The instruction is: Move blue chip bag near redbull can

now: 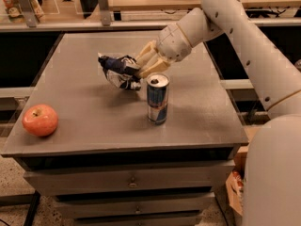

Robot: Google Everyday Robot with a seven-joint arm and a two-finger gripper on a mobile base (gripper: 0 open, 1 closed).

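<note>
A white robot arm reaches over a grey table (197, 112). Its gripper (142, 66) is letting go of the right edge of the blue chip bag (118, 72) (crumpled, dark navy), just behind and left of the upright redbull can (157, 99). An apple (40, 120) sits well apart, front left.

The blue chip bag (120, 72), crumpled dark navy foil with white patches, has its right end between the opening fingers of the gripper (143, 63). It seems to rest on the worktop (94, 124). The redbull can (157, 99), blue and silver, stands upright just beside it, in front to the right.
</note>
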